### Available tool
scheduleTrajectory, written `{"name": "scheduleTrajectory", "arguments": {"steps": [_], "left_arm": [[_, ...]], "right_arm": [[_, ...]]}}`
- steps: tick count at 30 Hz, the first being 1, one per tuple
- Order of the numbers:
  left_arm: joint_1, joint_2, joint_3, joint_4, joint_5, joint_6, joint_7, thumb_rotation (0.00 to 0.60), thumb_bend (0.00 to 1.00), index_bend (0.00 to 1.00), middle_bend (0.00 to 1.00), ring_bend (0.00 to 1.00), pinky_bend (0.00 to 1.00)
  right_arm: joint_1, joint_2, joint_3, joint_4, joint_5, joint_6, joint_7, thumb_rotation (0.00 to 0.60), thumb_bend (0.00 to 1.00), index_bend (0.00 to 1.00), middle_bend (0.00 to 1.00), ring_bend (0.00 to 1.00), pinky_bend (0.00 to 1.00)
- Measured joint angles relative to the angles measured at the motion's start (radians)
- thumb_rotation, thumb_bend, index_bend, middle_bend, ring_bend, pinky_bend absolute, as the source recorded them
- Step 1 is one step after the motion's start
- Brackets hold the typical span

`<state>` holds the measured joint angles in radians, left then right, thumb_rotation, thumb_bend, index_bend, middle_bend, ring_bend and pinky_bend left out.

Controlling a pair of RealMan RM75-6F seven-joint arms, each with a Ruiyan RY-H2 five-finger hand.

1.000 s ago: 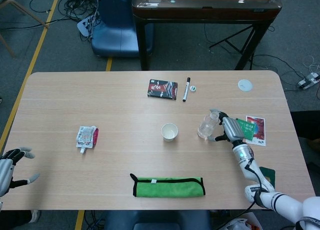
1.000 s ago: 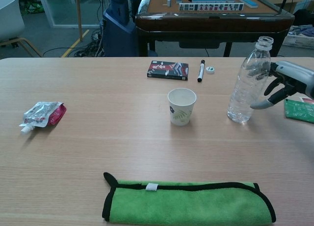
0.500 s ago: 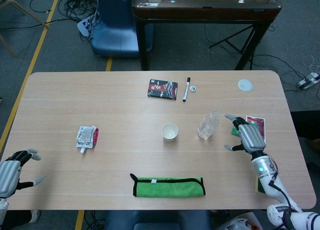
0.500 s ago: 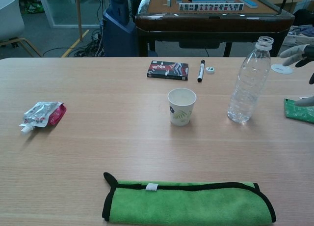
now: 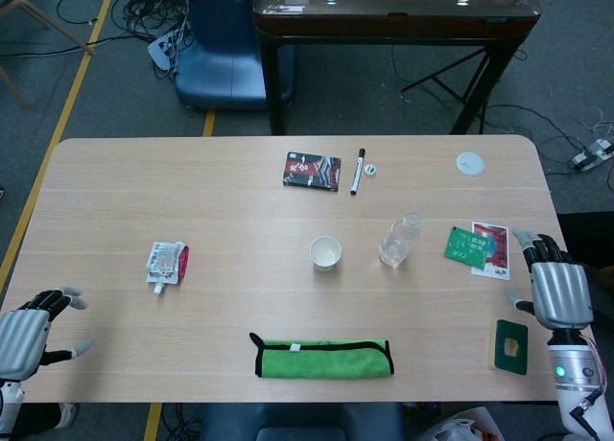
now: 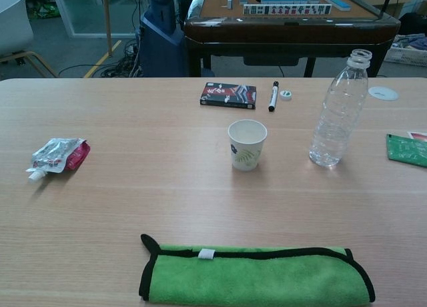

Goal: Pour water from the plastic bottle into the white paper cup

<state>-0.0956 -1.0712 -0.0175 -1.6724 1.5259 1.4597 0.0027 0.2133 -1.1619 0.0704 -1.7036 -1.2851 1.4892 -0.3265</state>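
Observation:
The clear plastic bottle [image 5: 398, 241] [image 6: 337, 111] stands upright and uncapped on the table, right of centre. The white paper cup [image 5: 325, 253] [image 6: 247, 144] stands upright a short way to its left, its mouth open. My right hand [image 5: 554, 288] hovers at the table's right edge, well clear of the bottle, fingers apart and holding nothing. My left hand [image 5: 27, 335] hangs off the front left corner, fingers spread and empty. Neither hand shows in the chest view.
A folded green cloth [image 5: 323, 357] lies near the front edge. A red and silver pouch [image 5: 166, 262] lies at the left. A dark box [image 5: 312, 171], a marker [image 5: 357, 171], a small cap [image 5: 369, 170] and a white lid [image 5: 470, 162] lie at the back. Green cards [image 5: 476, 245] lie at the right.
My right hand let go of the bottle and drew back to the right edge of the table, leaving the chest view. The bottle stays upright. My left hand barely shifted.

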Motion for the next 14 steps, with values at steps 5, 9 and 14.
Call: {"name": "scheduleTrajectory", "arguments": {"steps": [5,9,14], "left_arm": [[0.003,0.003,0.002,-0.007,0.009,0.009,0.004,0.6,0.08,0.43,0.31,0.29,0.46],[0.003,0.004,0.004,-0.011,0.013,0.01,0.008,0.6,0.09,0.43,0.31,0.29,0.46],[0.003,0.005,0.004,-0.014,0.009,0.01,0.009,0.6,0.08,0.43,0.31,0.29,0.46]], "right_arm": [[-0.05,-0.024,-0.028,0.032,-0.052,0.053,-0.021,0.6,0.0,0.16,0.21,0.14,0.36],[-0.068,-0.036,-0.04,0.055,-0.07,0.054,0.008,0.6,0.0,0.16,0.21,0.14,0.36],[-0.073,-0.031,-0.044,0.063,-0.119,0.052,0.041,0.6,0.0,0.17,0.22,0.14,0.36]]}}
